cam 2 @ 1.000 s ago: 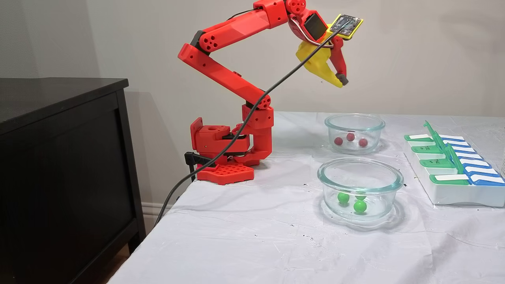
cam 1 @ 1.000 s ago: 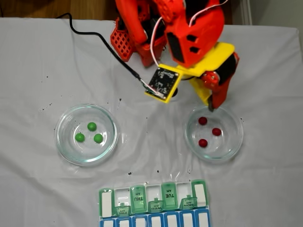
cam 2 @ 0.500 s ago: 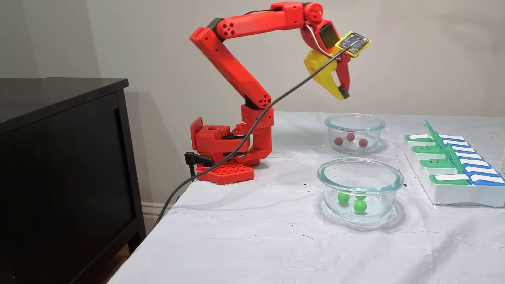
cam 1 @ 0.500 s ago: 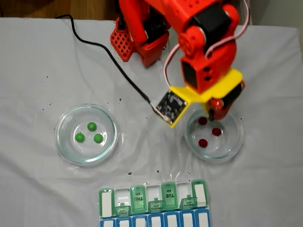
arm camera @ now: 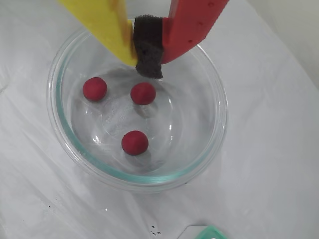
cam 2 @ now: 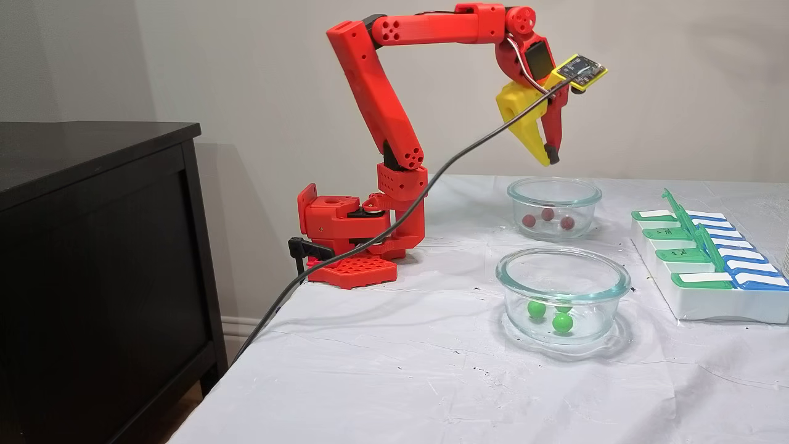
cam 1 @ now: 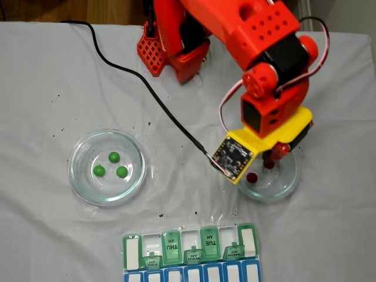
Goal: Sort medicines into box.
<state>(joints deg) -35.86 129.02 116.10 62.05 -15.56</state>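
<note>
Three dark red medicines (arm camera: 143, 93) lie in a round glass dish (arm camera: 220, 115), which stands at the right in a fixed view (cam 1: 289, 181). My gripper (arm camera: 148, 56) hangs above that dish's far side, shut, its yellow and red fingers meeting on a black pad with nothing held. From the side in another fixed view, the gripper (cam 2: 550, 159) is clearly above the dish rim (cam 2: 555, 184). Three green medicines (cam 1: 114, 157) sit in the left dish (cam 1: 74, 177). The box (cam 1: 191, 247), green with several lids raised, lies at the near edge.
A black cable (cam 1: 147, 88) runs from the wrist camera board across the white cloth. The arm's red base (cam 2: 345, 246) stands at the back of the table. A dark cabinet (cam 2: 92, 246) stands beside the table. A blue row (cam 1: 194, 275) adjoins the box.
The arm has reached forward and the shut gripper has moved from behind the red-ball dish to over it, dropping lower. Balls, dishes and box have not moved.
</note>
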